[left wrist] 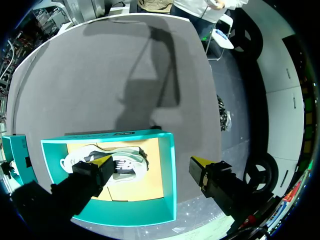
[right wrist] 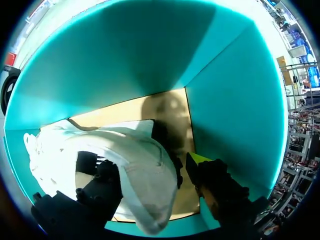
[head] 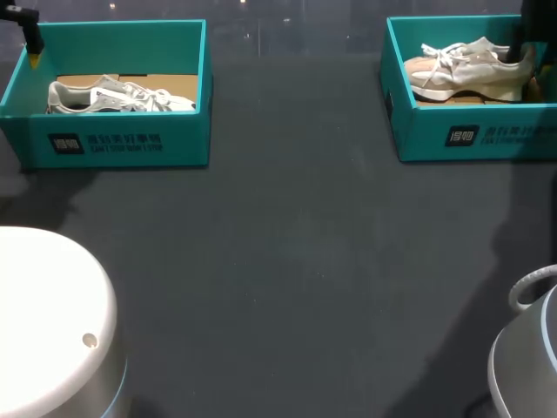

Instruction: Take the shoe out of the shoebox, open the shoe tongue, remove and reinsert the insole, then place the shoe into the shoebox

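Two teal shoeboxes stand at the table's far edge. The left box (head: 122, 144) holds a grey and white shoe (head: 122, 96). My left gripper (head: 33, 57) hangs open over that box's outer corner. In the left wrist view this gripper (left wrist: 150, 167) has one finger above the shoe (left wrist: 127, 162) and the other beyond the box wall (left wrist: 168, 175). The right box (head: 470, 135) holds a beige and white shoe (head: 466, 74). My right gripper (right wrist: 152, 165) is down inside it, open. One finger is in the shoe's opening and the yellow-tipped finger (right wrist: 197, 161) is just outside the heel (right wrist: 145, 185).
The dark table top (head: 287, 261) stretches between and in front of the two boxes. My arms' white bases rise at the near left (head: 43, 322) and near right (head: 531, 357). The right box's teal walls (right wrist: 125, 60) closely surround the right gripper.
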